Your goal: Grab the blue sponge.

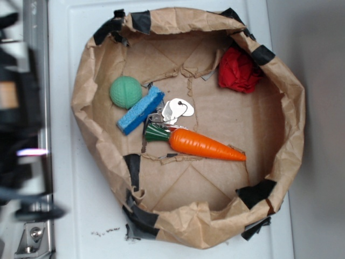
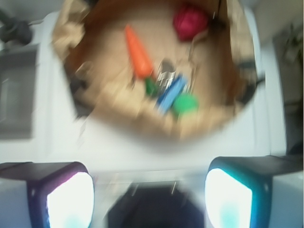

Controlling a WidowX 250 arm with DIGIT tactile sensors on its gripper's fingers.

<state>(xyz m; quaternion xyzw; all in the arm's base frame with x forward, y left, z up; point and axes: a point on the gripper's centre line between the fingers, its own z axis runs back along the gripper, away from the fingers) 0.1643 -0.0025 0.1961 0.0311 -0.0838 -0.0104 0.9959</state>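
Observation:
The blue sponge (image 1: 141, 110) lies flat and slanted on the floor of the brown paper basin (image 1: 81, 91), touching the green ball (image 1: 125, 91) on its upper left. In the blurred wrist view the blue sponge (image 2: 172, 93) shows far ahead, beside the green ball (image 2: 185, 103). My gripper (image 2: 149, 194) hangs high above the white surface outside the basin, its two fingers (image 2: 69, 199) wide apart with nothing between them. In the exterior view only a blurred dark arm (image 1: 19, 102) shows at the left edge.
An orange toy carrot (image 1: 205, 145) with a green top lies just right of the sponge, with metal keys (image 1: 175, 110) between them. A crumpled red cloth (image 1: 239, 70) rests against the basin's far right wall. The basin's paper walls stand raised all round.

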